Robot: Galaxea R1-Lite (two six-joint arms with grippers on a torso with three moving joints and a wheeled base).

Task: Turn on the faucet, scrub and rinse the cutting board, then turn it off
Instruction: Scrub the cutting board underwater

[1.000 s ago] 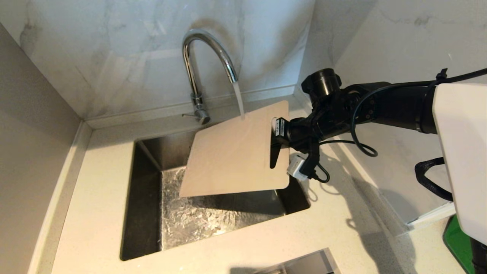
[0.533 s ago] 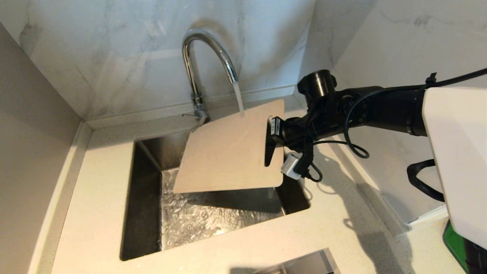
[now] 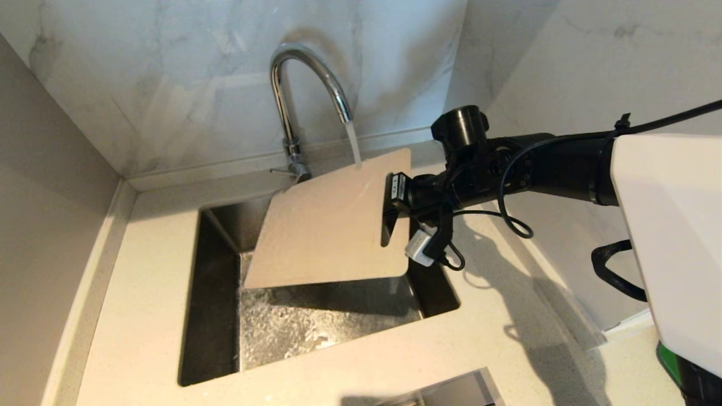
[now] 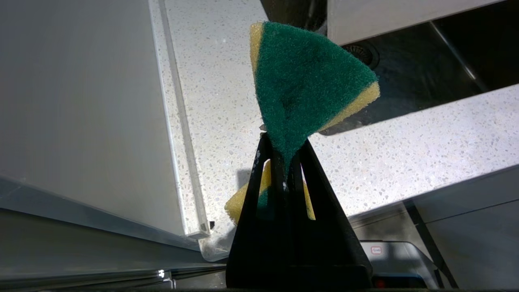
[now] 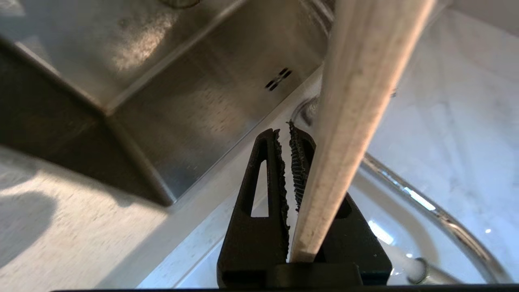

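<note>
The chrome faucet point(image 3: 307, 73) stands behind the sink point(image 3: 208, 304) and is running. Its stream lands on the far edge of the beige cutting board point(image 3: 327, 225). The board hangs tilted over the basin, with its handle slot to the right. My right gripper point(image 3: 392, 211) is shut on the cutting board at that slot end. In the right wrist view the board point(image 5: 357, 101) shows edge-on between the jaws of that gripper point(image 5: 284, 132). My left gripper point(image 4: 284, 140) is outside the head view and is shut on a green-and-yellow sponge point(image 4: 308, 77).
A speckled counter point(image 3: 141, 254) surrounds the sink, with marble walls behind and to the right. The faucet's thin lever point(image 3: 280, 170) points left at its base. A grey object's corner point(image 3: 445, 392) shows at the near edge.
My right gripper has carried the cutting board leftward under the stream, so the water now lands nearer the handle end. The left arm has stayed still.
</note>
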